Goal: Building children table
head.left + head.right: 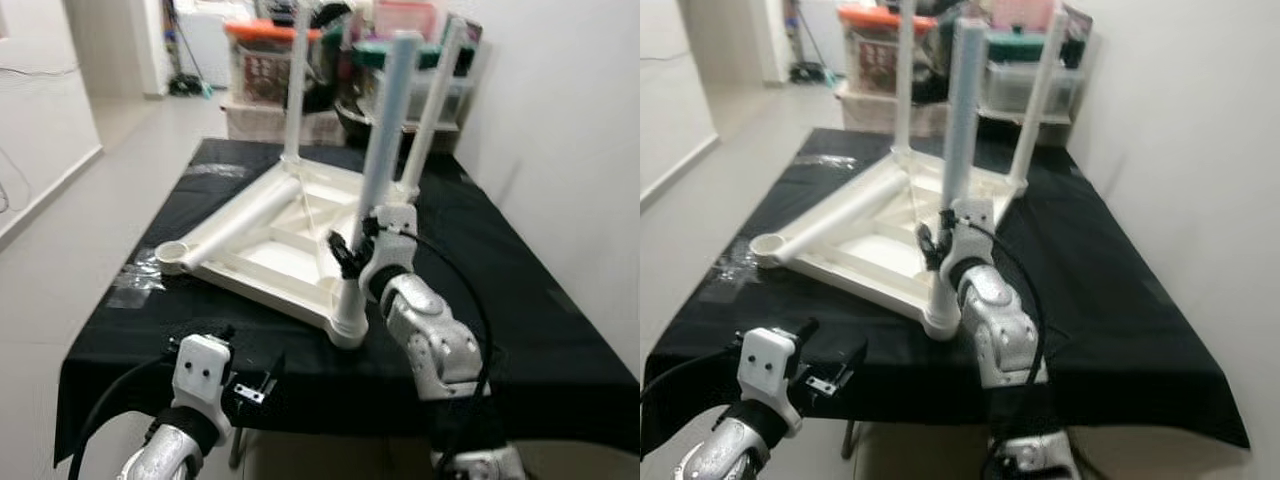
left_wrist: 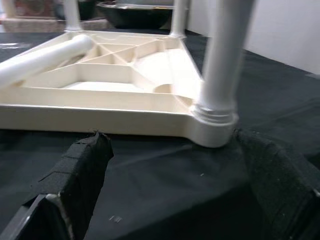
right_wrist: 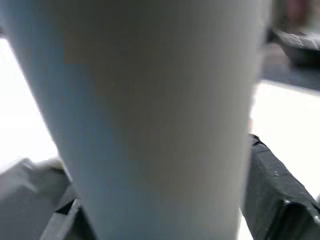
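On the black-draped table (image 1: 520, 300), the white children's table (image 1: 270, 245) lies upside down with three legs upright and one loose leg (image 1: 245, 222) lying across its underside. At its near corner, the right gripper (image 1: 350, 250) is open around the near leg (image 1: 385, 130). Near the table's front edge, the left gripper (image 1: 250, 385) hovers with fingers spread, grasping nothing.

My right arm reaches forward and up from the lower right, silver forearm angled toward the middle of the scene, wrist bent upward. My right gripper (image 1: 352, 252) is open around the near upright leg (image 1: 385, 130); in the right wrist view one black finger (image 3: 280, 200) stands on each side of the leg. My left arm sits low at the near left, its wrist raised just at the near edge. My left gripper (image 1: 250, 385) points forward, fingers (image 2: 82, 170) spread apart and holding nothing.
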